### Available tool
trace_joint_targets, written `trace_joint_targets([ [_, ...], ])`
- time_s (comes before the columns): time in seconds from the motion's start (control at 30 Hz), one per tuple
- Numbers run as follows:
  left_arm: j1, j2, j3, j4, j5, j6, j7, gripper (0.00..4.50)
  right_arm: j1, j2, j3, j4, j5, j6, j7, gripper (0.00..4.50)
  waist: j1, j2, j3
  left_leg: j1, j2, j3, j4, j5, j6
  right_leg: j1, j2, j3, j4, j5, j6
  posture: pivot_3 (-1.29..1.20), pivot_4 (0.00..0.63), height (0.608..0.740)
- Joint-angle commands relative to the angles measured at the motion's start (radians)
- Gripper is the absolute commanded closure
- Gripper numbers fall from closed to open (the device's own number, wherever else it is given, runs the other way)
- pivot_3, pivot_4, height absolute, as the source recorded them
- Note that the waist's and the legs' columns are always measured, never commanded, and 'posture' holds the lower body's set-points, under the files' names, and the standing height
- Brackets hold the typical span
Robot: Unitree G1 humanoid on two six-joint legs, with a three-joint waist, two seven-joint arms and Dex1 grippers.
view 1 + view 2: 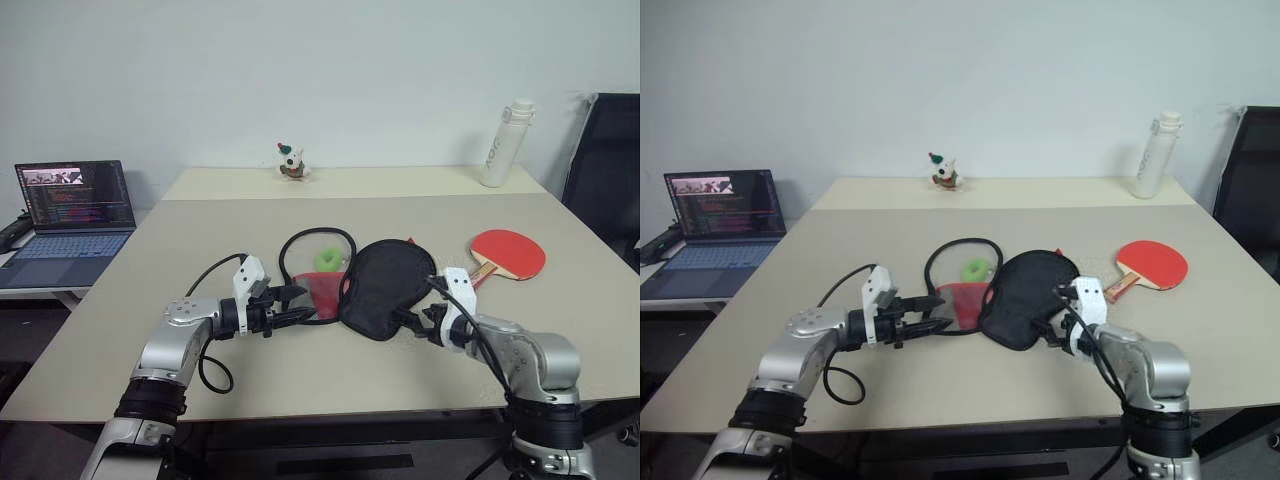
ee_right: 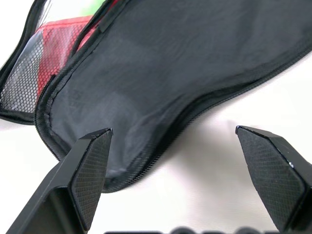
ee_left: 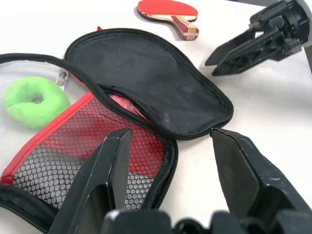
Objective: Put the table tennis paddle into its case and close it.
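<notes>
both grippers, left (image 1: 298,318) and right (image 1: 412,324), open and empty at the case (image 1: 385,287); paddle (image 1: 507,253) well apart; limp flap could slip or drag

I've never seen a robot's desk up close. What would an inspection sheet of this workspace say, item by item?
Surface: beige table, with a second table pushed against its far edge.
Job's things: red-faced paddle with a wooden handle lies outside the case; soft black-and-red zip case lies unzipped, black flap folded open.
Clutter: green foam ring beside the case's red mesh side; small toy figure and white bottle on the far table.
Grippers: left gripper open at the case's mesh edge; right gripper open over the black flap's rim; neither holds anything.
Cables: black cables on both robot arms.
Surroundings: open laptop on a side desk to the left, black chair on the right, plain wall.
</notes>
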State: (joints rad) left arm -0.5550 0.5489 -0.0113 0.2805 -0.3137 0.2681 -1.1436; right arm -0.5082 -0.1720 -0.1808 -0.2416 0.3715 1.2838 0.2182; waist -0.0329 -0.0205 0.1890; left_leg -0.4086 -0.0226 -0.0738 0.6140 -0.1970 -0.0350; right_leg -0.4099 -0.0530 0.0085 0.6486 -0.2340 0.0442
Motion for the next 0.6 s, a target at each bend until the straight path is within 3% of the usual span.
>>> trace_joint_targets([
  [0.03,-0.013,0.017,0.015,-0.052,-0.009,0.006,0.013,1.69,-0.016,0.017,0.004,0.001,-0.008,-0.048,-0.024,0.06,0.000,0.000,0.000,0.000,0.000,0.000,0.000,0.000,0.000,0.000,0.000,0.000,0.000,0.000,0.000,0.00,0.150,0.740],
  [0.37,0.000,0.021,0.018,-0.082,-0.010,0.025,0.039,1.69,-0.058,0.114,0.089,0.115,-0.018,-0.155,-0.039,0.06,-0.002,0.000,0.000,0.000,0.000,0.000,0.000,0.000,0.000,0.000,0.001,0.000,0.000,0.000,0.000,0.00,0.150,0.740],
  [0.57,0.004,0.026,0.022,-0.092,-0.013,0.029,0.047,1.69,-0.098,0.145,0.060,0.154,-0.003,-0.161,-0.044,0.06,-0.001,0.000,0.000,0.001,0.000,0.000,0.000,0.000,0.000,0.000,0.001,0.000,0.000,0.000,0.000,0.00,0.150,0.740],
  [0.6,0.005,0.027,0.023,-0.094,-0.013,0.029,0.049,1.69,-0.103,0.149,0.045,0.158,0.004,-0.153,-0.046,0.22,-0.001,0.000,0.000,0.001,0.000,0.000,0.000,0.000,0.000,0.000,0.001,0.000,0.000,0.000,0.000,0.00,0.150,0.740],
])
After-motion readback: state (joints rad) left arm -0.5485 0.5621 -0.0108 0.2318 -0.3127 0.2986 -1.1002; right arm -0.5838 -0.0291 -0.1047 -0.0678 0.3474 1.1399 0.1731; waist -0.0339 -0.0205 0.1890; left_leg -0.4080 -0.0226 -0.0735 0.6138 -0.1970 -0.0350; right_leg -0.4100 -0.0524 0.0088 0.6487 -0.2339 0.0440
